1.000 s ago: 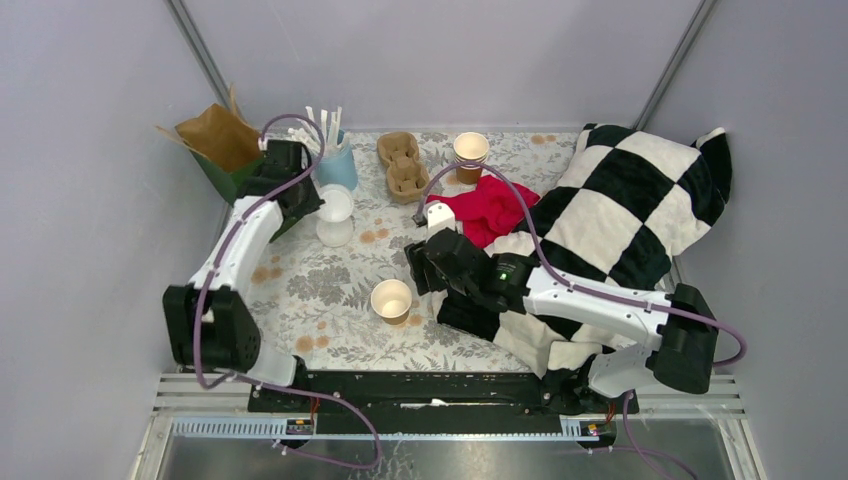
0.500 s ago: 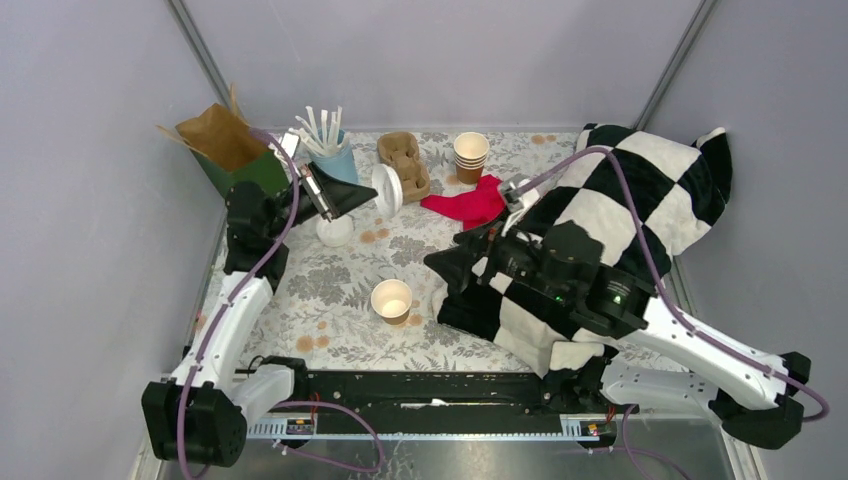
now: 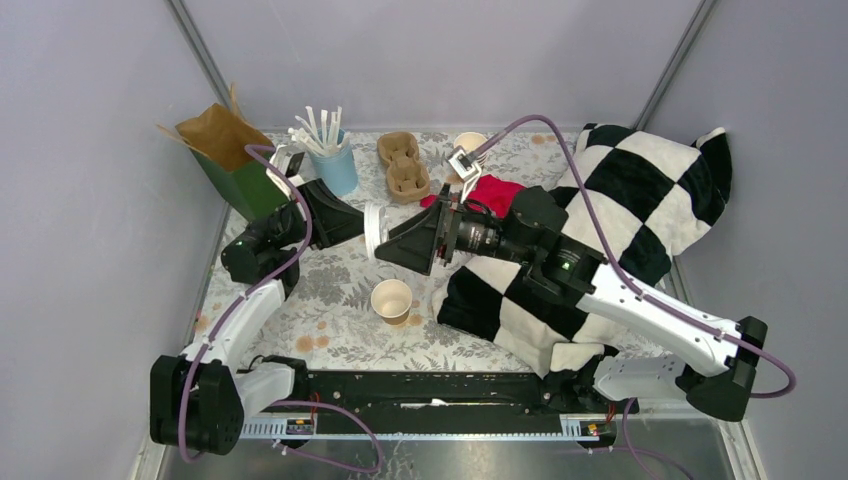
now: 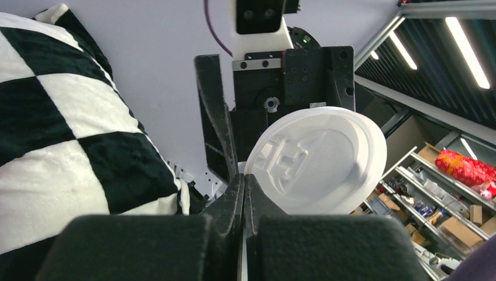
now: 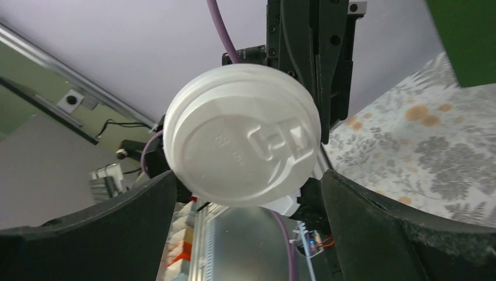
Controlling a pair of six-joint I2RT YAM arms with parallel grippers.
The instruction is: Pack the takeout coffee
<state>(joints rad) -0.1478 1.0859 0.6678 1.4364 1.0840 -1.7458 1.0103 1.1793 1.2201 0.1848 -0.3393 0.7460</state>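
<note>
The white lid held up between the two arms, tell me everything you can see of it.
The white lid is a round disc of thin, slightly glossy plastic with a raised rim and a moulded sip tab. It sits on no cup: it stands on edge in the air above the table, its rim pinched in the shut left tool. One face is turned to the open right tool, whose fingers flank it. Whether they touch it cannot be told.

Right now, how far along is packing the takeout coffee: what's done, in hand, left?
Done: one paper cup stands lidless. In hand: left gripper pinches the white lid by its rim, right gripper open, facing it. Left: lid the cup, then pack it.
</note>
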